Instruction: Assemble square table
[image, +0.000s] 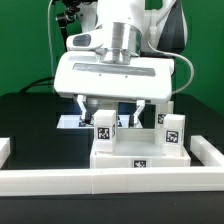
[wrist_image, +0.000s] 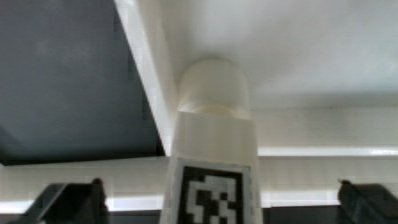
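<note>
Pincer (image: 113, 110) open wide, fingers clear either side of tagged leg (wrist_image: 215, 150). Leg upright between them, standing on square slab (image: 135, 152); second leg (image: 171, 130) beside.

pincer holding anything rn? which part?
Nothing held. The pincer stands open, its fingertips apart on either side of the upright tagged leg without touching it; that leg stands on the square tabletop.
</note>
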